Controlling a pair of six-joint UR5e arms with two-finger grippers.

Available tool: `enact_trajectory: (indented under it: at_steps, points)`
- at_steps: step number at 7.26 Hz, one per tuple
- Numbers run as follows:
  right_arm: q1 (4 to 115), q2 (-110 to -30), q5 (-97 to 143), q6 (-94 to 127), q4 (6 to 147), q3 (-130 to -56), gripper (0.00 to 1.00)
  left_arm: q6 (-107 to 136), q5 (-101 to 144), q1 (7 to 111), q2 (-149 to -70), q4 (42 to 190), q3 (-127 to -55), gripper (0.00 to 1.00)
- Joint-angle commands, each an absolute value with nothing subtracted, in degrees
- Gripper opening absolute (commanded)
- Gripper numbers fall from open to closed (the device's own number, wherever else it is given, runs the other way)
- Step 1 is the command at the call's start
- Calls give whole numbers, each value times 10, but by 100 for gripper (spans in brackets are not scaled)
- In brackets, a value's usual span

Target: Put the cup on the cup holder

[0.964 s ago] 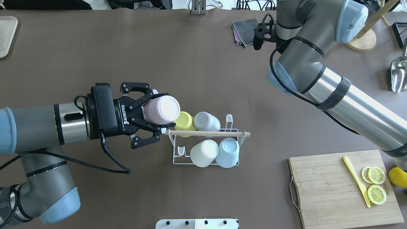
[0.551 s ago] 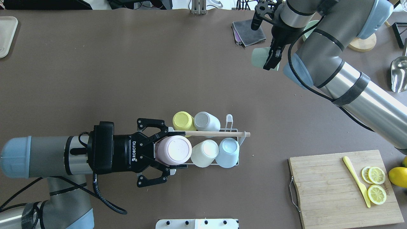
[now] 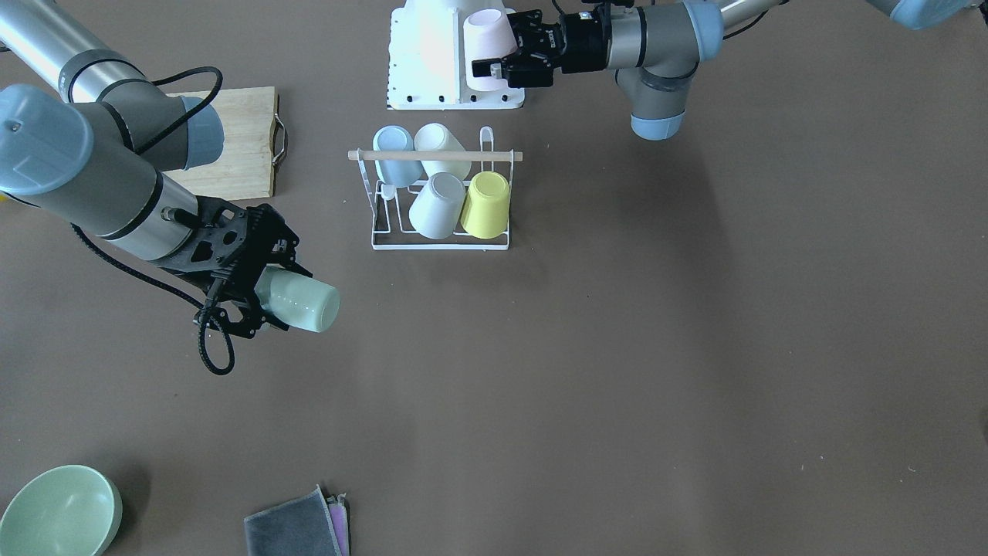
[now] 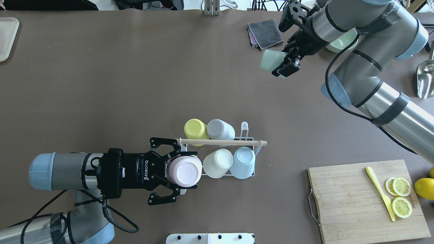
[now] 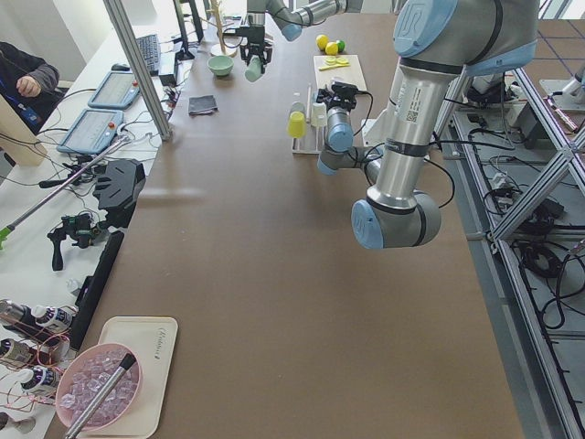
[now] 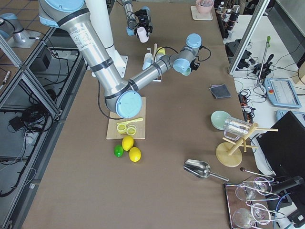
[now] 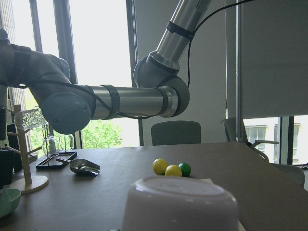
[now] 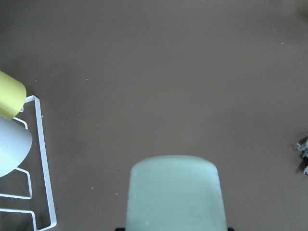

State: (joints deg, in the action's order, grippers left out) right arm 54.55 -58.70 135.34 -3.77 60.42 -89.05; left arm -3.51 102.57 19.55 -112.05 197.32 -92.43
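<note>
The cup holder (image 4: 230, 142), a white wire rack with a wooden rod handle, stands mid-table and carries yellow, grey, cream and light blue cups upside down; it also shows in the front view (image 3: 432, 155). My left gripper (image 4: 184, 171) is shut on an upside-down pink cup (image 4: 184, 173) and holds it above the rack's near-left corner. The pink cup shows in the front view (image 3: 488, 35) and the left wrist view (image 7: 180, 202). My right gripper (image 4: 283, 64) is shut on a pale green cup (image 4: 269, 61), held in the air far right of the rack (image 8: 43, 159).
A grey cloth (image 4: 265, 32) and a green bowl (image 4: 340, 44) lie at the far right. A cutting board (image 4: 356, 203) with lemon slices and a yellow knife sits near right, and a metal scoop (image 4: 425, 79) lies at the right edge. A white base plate (image 4: 210, 238) is at the near edge.
My left gripper carried the pink cup from the rack's far-left side to its near-left corner. My right arm swung and now holds the green cup in view, slightly further left.
</note>
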Motion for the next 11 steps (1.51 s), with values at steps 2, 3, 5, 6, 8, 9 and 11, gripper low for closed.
enact_trajectory:
  at_steps: [2,3,5,6,8,9,11]
  points:
    - [547,-629,1352,85,416,-889,49,-176,1026,194,-1160,2005,-858,50]
    - [547,-631,1349,129,373,-887,49,-177,1027,194,-1159,2029,-843,50]
    - [547,-645,1326,195,286,-886,49,-174,1026,191,-1158,2047,-824,50]
    - [547,-648,1306,232,246,-881,49,-171,1027,191,-1157,2047,-822,51]
    - [541,-648,1266,280,145,-846,49,-106,1031,181,-1156,2047,-822,51]
    - [531,-649,1237,308,99,-841,49,-101,1034,180,-1157,2047,-822,51]
    - [487,-648,1167,363,28,-826,49,-99,1034,175,-1160,2047,-819,51]
